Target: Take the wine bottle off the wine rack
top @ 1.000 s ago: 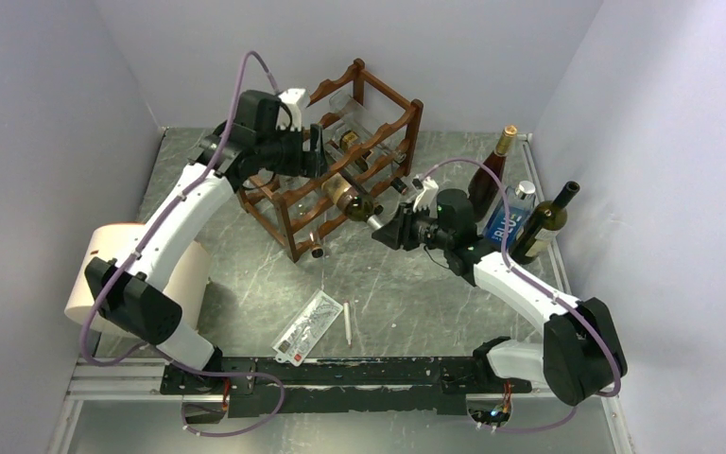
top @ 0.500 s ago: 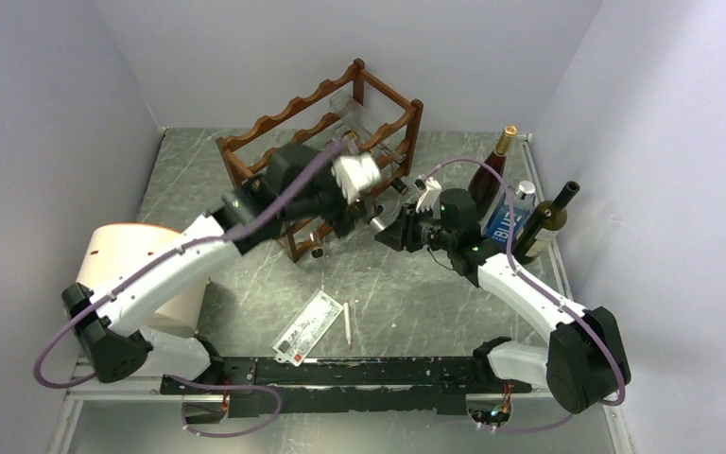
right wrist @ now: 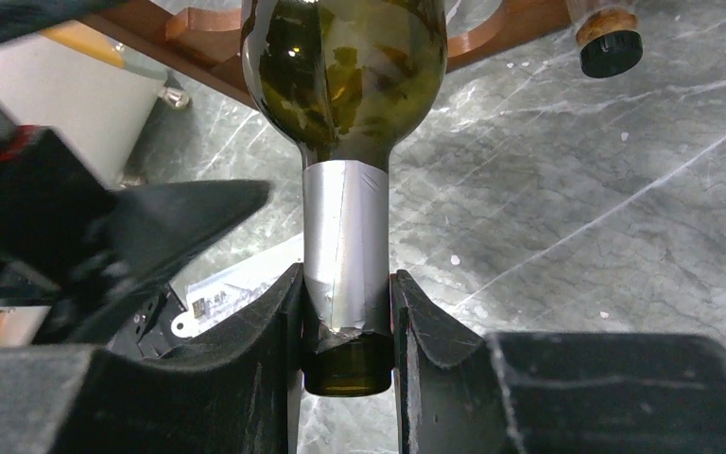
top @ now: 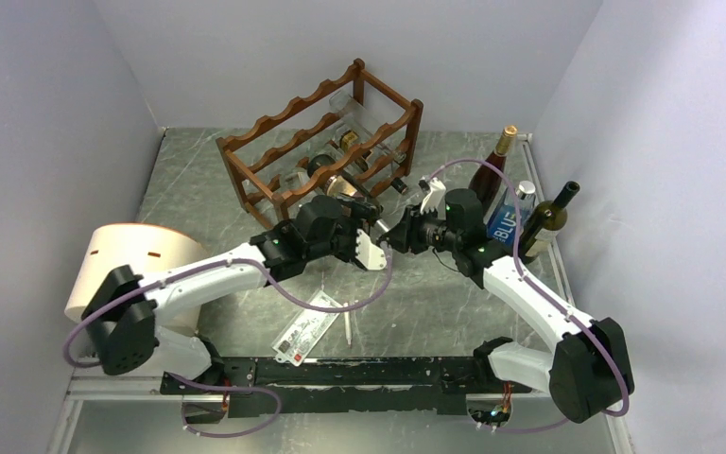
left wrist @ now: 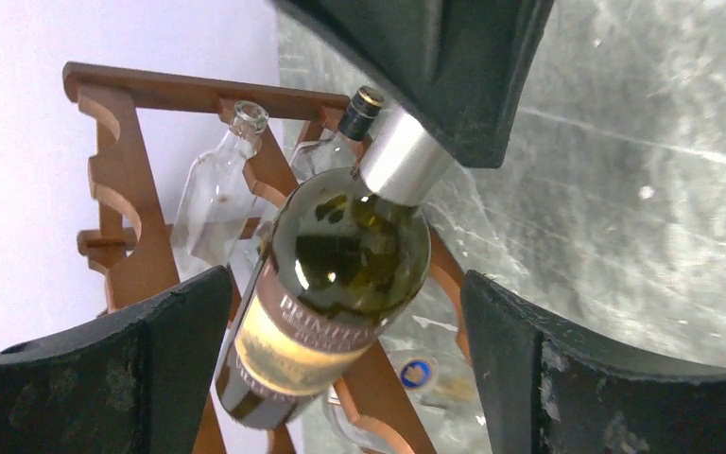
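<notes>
The reddish-brown wine rack (top: 288, 142) stands at the back middle of the table. A green wine bottle (top: 343, 187) with a tan label and a silver foil neck lies in its front lower tier, neck pointing right and toward me. My right gripper (top: 395, 232) is shut on that neck; in the right wrist view its pads (right wrist: 288, 322) clamp the foil just behind the bottle's mouth (right wrist: 348, 364). My left gripper (top: 367, 229) is wide open just below the neck, right beside the right gripper. In the left wrist view its fingers (left wrist: 165, 326) straddle the bottle's shoulder (left wrist: 350, 246) without touching it.
Other bottles lie in the rack: a clear one (left wrist: 210, 189) and a dark-capped one (left wrist: 361, 99). Three bottles stand at the right wall (top: 490, 175) (top: 510, 219) (top: 546, 219). A cream cylinder (top: 118, 260) sits left. A card (top: 307, 323) and pen (top: 348, 323) lie in front.
My left arm has swung from the rack's left end across its front and down, and its open gripper now sits beside the bottle's neck. My right gripper stays shut on the neck.
</notes>
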`<state>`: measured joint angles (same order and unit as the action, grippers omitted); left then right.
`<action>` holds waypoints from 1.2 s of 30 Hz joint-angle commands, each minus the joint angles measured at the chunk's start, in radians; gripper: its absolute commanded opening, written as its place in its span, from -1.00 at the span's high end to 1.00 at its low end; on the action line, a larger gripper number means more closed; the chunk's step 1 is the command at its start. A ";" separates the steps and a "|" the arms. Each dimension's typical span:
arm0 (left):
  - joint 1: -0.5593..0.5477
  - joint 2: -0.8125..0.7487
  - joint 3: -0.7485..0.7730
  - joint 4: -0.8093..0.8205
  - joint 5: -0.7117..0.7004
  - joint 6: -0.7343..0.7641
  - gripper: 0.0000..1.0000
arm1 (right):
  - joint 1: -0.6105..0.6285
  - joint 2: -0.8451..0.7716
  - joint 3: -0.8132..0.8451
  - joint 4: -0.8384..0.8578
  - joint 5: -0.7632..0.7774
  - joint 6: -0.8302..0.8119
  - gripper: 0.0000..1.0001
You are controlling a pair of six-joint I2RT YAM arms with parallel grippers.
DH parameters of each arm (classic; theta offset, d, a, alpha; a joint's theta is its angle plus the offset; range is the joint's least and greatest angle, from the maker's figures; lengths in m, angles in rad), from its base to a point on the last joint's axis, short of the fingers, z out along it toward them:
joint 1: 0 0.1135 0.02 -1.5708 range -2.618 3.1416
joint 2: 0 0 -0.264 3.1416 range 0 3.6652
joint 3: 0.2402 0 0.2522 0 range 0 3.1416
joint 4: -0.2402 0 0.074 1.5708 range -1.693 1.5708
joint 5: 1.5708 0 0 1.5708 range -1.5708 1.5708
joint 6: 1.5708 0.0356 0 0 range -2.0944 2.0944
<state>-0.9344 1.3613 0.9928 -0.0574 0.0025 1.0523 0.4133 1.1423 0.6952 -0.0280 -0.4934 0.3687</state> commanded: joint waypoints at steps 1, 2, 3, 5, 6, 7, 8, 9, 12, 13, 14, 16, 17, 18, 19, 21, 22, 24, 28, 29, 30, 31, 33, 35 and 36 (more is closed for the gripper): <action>0.014 0.102 -0.019 0.223 -0.058 0.225 -0.86 | -0.014 -0.019 0.045 -0.016 -0.013 -0.023 1.00; 0.017 0.120 -0.015 0.237 -0.066 0.240 -0.87 | -0.016 -0.019 0.049 -0.021 -0.017 -0.023 1.00; 0.022 0.136 -0.014 0.261 -0.069 0.251 -0.86 | -0.017 -0.020 0.052 -0.026 -0.026 -0.025 1.00; 0.037 0.156 -0.005 0.280 -0.060 0.270 -0.87 | -0.019 -0.022 0.056 -0.032 -0.040 -0.023 1.00; 0.044 0.170 0.007 0.272 -0.060 0.279 -0.87 | -0.019 -0.022 0.056 -0.034 -0.048 -0.023 1.00; 0.049 0.185 0.016 0.265 -0.063 0.287 -0.87 | -0.019 -0.023 0.059 -0.038 -0.056 -0.025 1.00; 0.053 0.199 0.021 0.260 -0.066 0.298 -0.87 | -0.020 -0.023 0.059 -0.041 -0.060 -0.026 1.00; 0.055 0.212 0.023 0.259 -0.067 0.310 -0.87 | -0.021 -0.022 0.059 -0.044 -0.062 -0.027 1.00; 0.061 0.253 0.032 0.274 -0.079 0.336 -0.87 | -0.021 -0.025 0.059 -0.055 -0.067 -0.031 1.00; 0.063 0.267 0.039 0.278 -0.084 0.341 -0.87 | -0.020 -0.027 0.058 -0.057 -0.067 -0.031 1.00; 0.065 0.278 0.045 0.290 -0.089 0.347 -0.87 | -0.021 -0.028 0.057 -0.060 -0.068 -0.032 1.00; 0.066 0.295 0.045 0.319 -0.099 0.373 -0.91 | -0.022 -0.030 0.057 -0.069 -0.074 -0.033 1.00; 0.066 0.299 0.043 0.335 -0.096 0.384 -0.94 | -0.021 -0.030 0.056 -0.073 -0.077 -0.035 1.00; 0.066 0.301 0.041 0.353 -0.099 0.394 -0.98 | -0.021 -0.031 0.056 -0.078 -0.080 -0.036 1.00; 0.066 0.305 0.035 0.380 -0.106 0.410 -0.98 | -0.021 -0.032 0.058 -0.084 -0.079 -0.041 1.00; 0.065 0.311 0.012 0.443 -0.123 0.449 -0.73 | -0.022 -0.039 0.059 -0.100 -0.073 -0.051 1.00; 0.064 0.315 -0.005 0.482 -0.135 0.470 -0.53 | -0.022 -0.045 0.059 -0.107 -0.068 -0.055 1.00; 0.061 0.315 -0.036 0.550 -0.154 0.507 -0.22 | -0.022 -0.057 0.057 -0.116 -0.063 -0.061 1.00; 0.046 0.306 -0.070 0.624 -0.186 0.533 0.02 | -0.024 -0.081 0.058 -0.141 -0.048 -0.072 0.79; 0.043 0.301 -0.074 0.627 -0.195 0.533 0.06 | -0.023 -0.085 0.061 -0.153 -0.037 -0.075 0.68; 0.039 0.297 -0.080 0.633 -0.200 0.532 0.11 | -0.023 -0.091 0.065 -0.168 -0.027 -0.079 0.54; 0.035 0.294 -0.083 0.631 -0.203 0.530 0.16 | -0.023 -0.097 0.071 -0.184 -0.012 -0.083 0.42; 0.025 0.287 -0.088 0.621 -0.208 0.523 0.22 | -0.024 -0.118 0.085 -0.221 0.028 -0.086 0.15; 0.016 0.284 -0.098 0.630 -0.211 0.514 0.29 | -0.024 -0.147 0.104 -0.260 0.076 -0.091 -0.23; 0.014 0.284 -0.102 0.635 -0.212 0.512 0.32 | -0.024 -0.163 0.115 -0.279 0.100 -0.094 -0.40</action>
<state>-0.9142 1.6627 0.9028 0.4667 -0.1345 1.5158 0.3843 1.0508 0.7376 -0.2291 -0.4591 0.2680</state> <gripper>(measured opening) 0.784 0.550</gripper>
